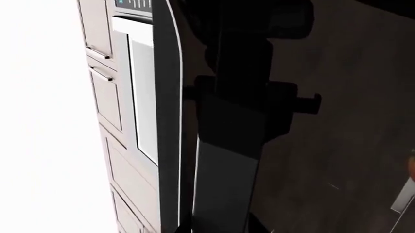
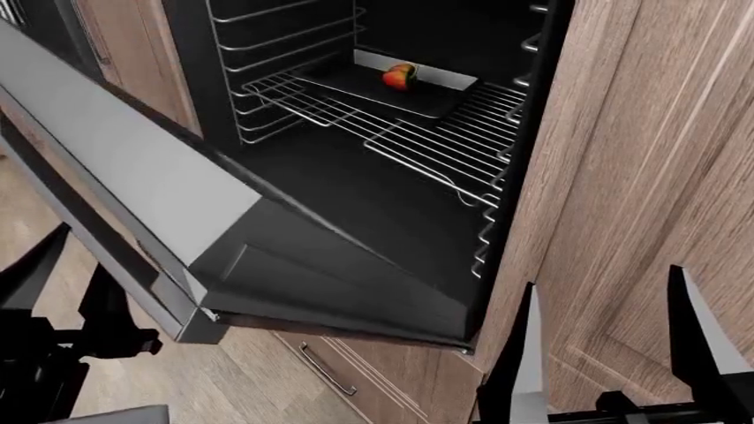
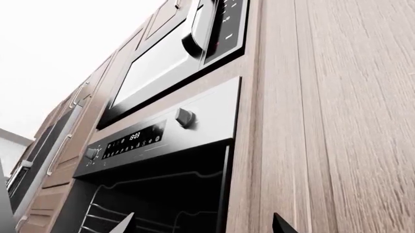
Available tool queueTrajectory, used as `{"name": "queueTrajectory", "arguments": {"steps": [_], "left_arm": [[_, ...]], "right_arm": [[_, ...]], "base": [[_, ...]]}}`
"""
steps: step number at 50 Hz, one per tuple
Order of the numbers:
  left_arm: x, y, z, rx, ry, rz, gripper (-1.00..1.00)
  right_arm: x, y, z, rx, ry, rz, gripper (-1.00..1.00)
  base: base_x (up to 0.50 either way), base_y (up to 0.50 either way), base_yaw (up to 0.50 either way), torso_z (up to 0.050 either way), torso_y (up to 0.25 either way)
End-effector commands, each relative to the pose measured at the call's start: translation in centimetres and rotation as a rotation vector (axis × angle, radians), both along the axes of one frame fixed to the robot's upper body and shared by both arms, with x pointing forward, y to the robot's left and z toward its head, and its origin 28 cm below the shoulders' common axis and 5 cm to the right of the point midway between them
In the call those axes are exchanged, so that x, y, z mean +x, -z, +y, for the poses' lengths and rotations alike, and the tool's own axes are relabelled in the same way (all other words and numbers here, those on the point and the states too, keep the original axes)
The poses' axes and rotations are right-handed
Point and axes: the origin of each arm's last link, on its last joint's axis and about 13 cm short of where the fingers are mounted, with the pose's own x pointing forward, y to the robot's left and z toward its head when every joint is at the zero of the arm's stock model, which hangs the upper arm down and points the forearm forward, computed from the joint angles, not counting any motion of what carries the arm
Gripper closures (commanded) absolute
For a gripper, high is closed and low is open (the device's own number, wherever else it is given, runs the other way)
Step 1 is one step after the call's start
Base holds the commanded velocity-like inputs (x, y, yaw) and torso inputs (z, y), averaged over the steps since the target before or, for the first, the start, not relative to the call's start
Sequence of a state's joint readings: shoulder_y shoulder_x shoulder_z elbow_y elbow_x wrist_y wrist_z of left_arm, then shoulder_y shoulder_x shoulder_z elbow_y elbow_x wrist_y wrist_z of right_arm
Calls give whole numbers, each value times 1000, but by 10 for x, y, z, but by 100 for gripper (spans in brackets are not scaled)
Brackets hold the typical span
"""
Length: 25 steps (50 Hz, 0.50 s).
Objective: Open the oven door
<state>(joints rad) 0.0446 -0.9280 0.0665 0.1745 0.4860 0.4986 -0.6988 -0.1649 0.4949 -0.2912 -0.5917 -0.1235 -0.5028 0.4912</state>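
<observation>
The wide glossy oven door [image 2: 295, 256] is black inside with a grey frame; brown wood-grain cabinet panels [image 2: 637, 177] fill the right; a red-yellow fruit [image 2: 401, 76] sits upper centre.

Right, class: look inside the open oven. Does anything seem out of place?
Yes. A lone red-and-green fruit sits on the dark tray on the wire rack, behind the lowered oven door; fruit seems odd there.

Both end effectors are matte black: the right end effector [image 2: 601, 340] has long, flat, tapering grey-faced fingers
</observation>
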Motion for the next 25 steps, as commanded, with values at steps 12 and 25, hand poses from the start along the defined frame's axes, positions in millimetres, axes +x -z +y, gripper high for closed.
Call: {"name": "queueTrajectory", "arguments": {"steps": [12,25], "left_arm": [[-13,-12,-23,-73,153,-158,100],[-16,-10,-22,-69,159,-153,100]], "right_arm": [[0,0,-1,8,-3,-3,-100],[1,0,-1,-2,-1,-5,-100]], "base": [[0,-1,0,0,4],[-1,-2,0,1,3]]}}
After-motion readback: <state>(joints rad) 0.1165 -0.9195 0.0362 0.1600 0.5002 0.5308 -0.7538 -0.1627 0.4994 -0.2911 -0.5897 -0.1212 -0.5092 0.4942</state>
